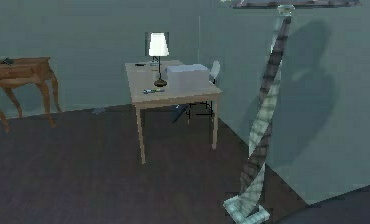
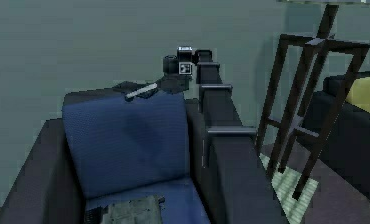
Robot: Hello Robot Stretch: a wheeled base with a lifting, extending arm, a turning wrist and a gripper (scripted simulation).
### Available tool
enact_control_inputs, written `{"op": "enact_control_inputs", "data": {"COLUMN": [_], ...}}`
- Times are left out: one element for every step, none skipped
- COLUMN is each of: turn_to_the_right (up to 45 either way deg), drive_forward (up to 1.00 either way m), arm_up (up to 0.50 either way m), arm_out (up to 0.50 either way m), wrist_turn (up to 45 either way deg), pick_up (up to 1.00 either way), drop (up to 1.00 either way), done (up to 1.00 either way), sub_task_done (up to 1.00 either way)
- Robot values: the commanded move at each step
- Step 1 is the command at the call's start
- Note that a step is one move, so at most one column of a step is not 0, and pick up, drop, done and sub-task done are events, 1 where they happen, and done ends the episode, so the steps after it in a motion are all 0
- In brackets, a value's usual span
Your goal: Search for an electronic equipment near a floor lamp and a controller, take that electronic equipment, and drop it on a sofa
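In the arm side view my arm's dark bar (image 2: 218, 120) rises beside a blue sofa (image 2: 128, 140). My gripper (image 2: 161, 88) sits left of the white marker squares (image 2: 183, 63). It holds a slim grey thing (image 2: 141, 93), tilted just above the top edge of the sofa's back. In the forward view a floor lamp (image 1: 267, 110) with a mottled, stone-like pole stands at the right. Left of it is a wooden table (image 1: 173, 90) carrying a small table lamp (image 1: 158, 48), a pale box-shaped device (image 1: 188, 74) and a small dark item (image 1: 151, 91).
A dark wooden side table (image 1: 23, 70) stands against the wall at the forward view's left. In the arm side view a tall dark wooden frame (image 2: 303, 100) and dark furniture with a yellow cushion (image 2: 363, 95) stand right of the arm. A boxy grey-green object shows in front of the sofa seat.
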Motion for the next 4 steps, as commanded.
{"op": "enact_control_inputs", "data": {"turn_to_the_right": [0.0,0.0,0.0,-45.0], "drive_forward": [0.00,0.00,0.00,0.00], "arm_up": [0.00,0.00,0.00,0.00], "arm_out": [0.00,0.00,-0.40,0.00], "wrist_turn": [-45.0,-45.0,0.0,0.0], "pick_up": [0.00,0.00,0.00,0.00], "drop": [0.00,0.00,0.00,0.00], "done": [0.00,0.00,0.00,0.00], "sub_task_done": [0.00,0.00,0.00,0.00]}}
